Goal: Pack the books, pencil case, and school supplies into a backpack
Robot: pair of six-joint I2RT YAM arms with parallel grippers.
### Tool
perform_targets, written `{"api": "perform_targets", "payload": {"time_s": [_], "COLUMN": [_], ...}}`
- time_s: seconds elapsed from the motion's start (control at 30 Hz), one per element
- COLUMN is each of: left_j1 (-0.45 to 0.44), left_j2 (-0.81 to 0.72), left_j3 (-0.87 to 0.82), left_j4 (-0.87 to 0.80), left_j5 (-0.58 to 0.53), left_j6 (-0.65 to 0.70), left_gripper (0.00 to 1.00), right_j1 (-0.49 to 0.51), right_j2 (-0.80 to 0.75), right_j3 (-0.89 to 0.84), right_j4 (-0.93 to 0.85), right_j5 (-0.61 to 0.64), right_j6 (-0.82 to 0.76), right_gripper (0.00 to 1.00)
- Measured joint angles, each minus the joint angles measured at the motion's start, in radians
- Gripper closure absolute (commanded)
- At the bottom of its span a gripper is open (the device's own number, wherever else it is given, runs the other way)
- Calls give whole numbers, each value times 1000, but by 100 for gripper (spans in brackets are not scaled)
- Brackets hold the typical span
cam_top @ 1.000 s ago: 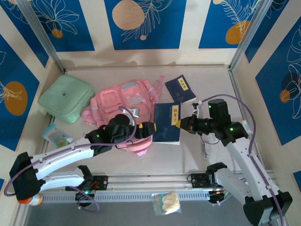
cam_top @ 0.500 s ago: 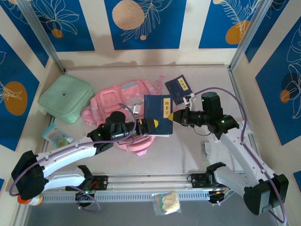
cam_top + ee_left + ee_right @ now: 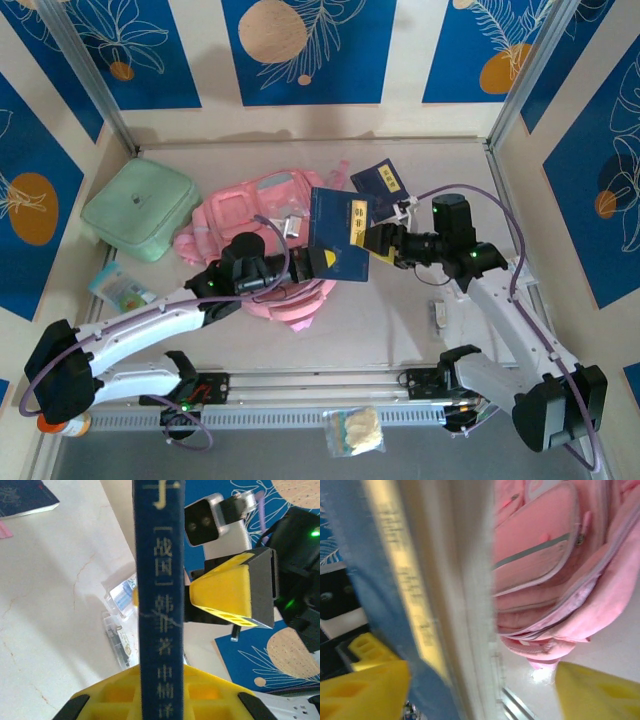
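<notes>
A navy book [image 3: 338,238] is held up off the surface [image 3: 400,320], its cover facing the overhead camera, at the 3 o'clock edge of the pink backpack [image 3: 240,215]. The left gripper [image 3: 312,265] is clamped on the book's 7 o'clock corner. The right gripper [image 3: 376,241], at 3 o'clock, straddles the opposite edge with jaws apart. A second navy book [image 3: 383,188] lies at 1 o'clock, and a green pouch [image 3: 138,208] at the backpack's 9 o'clock.

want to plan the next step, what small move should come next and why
Probably close the right gripper on the book. The book is held tilted above the backpack at its right side, clamped in the left gripper, while the right wrist view shows a gap between it and one of the right fingers. A second grip would likely steady it.
</notes>
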Motion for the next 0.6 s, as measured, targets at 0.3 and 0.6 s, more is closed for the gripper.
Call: {"api": "perform_targets", "payload": {"time_s": [0.3, 0.6], "left_j1": [0, 3], "left_j2": [52, 72], "left_j3": [25, 37], "left_j4": [62, 36], "left_j5": [4, -16], "left_j6": [-3, 1], "left_gripper": [100, 100], "right_j1": [45, 98], "right_j2": [-5, -30], "right_j3": [-130, -127], "right_j4": [249, 303], "right_j5": [-179, -173], "right_j6": [157, 187], "right_gripper": [10, 59]}}
